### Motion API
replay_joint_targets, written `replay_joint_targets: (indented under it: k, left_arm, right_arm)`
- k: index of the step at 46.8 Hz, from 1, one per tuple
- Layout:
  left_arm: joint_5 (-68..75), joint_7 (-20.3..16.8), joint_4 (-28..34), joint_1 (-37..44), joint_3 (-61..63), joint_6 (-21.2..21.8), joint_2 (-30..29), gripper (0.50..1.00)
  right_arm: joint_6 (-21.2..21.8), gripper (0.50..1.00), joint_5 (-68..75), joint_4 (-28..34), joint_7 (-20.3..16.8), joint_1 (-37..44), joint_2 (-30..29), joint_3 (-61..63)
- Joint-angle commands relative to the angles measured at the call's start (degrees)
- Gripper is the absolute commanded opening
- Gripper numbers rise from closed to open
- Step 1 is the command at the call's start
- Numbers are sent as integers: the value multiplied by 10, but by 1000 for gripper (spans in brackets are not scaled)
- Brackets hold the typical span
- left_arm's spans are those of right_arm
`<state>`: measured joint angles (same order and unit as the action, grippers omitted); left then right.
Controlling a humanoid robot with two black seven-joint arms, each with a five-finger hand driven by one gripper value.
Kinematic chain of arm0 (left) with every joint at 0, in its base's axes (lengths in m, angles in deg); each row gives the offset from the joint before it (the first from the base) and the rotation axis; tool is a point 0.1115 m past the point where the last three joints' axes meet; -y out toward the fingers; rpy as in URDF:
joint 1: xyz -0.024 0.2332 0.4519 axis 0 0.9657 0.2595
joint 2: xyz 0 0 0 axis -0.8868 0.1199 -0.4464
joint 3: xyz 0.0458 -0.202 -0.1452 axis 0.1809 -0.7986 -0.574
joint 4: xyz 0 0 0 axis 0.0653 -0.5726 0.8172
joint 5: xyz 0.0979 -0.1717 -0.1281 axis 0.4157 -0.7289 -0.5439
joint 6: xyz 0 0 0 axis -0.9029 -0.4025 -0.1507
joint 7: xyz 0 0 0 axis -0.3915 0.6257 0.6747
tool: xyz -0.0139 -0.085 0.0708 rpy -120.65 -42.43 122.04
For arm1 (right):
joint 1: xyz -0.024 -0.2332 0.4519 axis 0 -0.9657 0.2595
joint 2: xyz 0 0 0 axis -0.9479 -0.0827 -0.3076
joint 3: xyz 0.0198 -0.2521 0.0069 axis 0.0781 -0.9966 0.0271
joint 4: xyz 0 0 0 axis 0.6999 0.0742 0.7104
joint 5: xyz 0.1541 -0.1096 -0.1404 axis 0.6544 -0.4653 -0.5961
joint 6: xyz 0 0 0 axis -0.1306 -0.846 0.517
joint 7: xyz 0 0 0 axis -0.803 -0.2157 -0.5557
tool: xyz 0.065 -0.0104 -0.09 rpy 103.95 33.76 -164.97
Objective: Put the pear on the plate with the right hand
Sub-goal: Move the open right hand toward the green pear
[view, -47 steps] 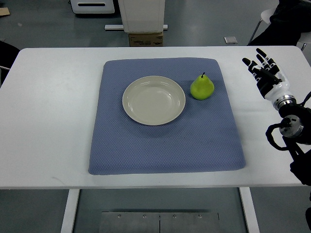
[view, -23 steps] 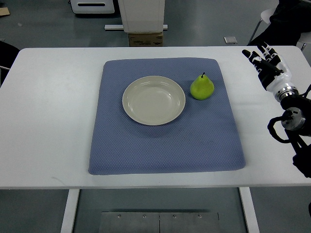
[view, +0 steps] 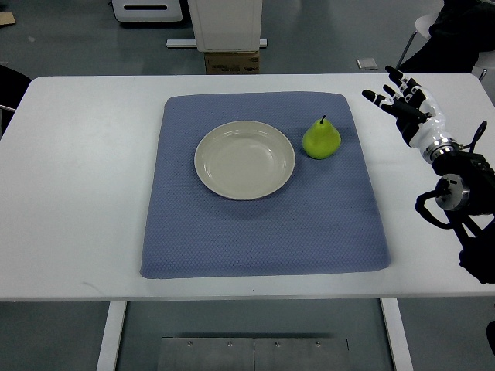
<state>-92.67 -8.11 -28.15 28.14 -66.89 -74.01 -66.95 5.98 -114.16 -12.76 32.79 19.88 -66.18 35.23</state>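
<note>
a blue mat (view: 263, 224) lies on the white table (view: 77, 193); a cardboard box (view: 231, 62) sits on the floor beyond the far edge.

A green pear (view: 321, 140) stands beside the plate (view: 244, 160); right hand (view: 406, 112) fingers spread.

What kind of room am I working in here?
Probably a robotics lab or test bay: a white table with a blue mat staged with one plate and pear, grey floor, equipment bases behind.
</note>
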Motion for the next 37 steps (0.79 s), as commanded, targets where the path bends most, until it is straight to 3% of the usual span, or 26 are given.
replay_joint_targets:
  k: [1, 10, 37]
  left_arm:
    - [0, 0, 0, 0, 0, 0, 0, 1000]
    - [0, 0, 0, 0, 0, 0, 0, 1000]
    - [0, 0, 0, 0, 0, 0, 0, 1000]
  right_arm:
    - [-3, 998, -1, -5, 1, 12, -2, -19]
    - [-6, 998, -1, -29, 4, 32, -5, -49]
    - [-6, 995, -60, -28, 4, 35, -45, -64]
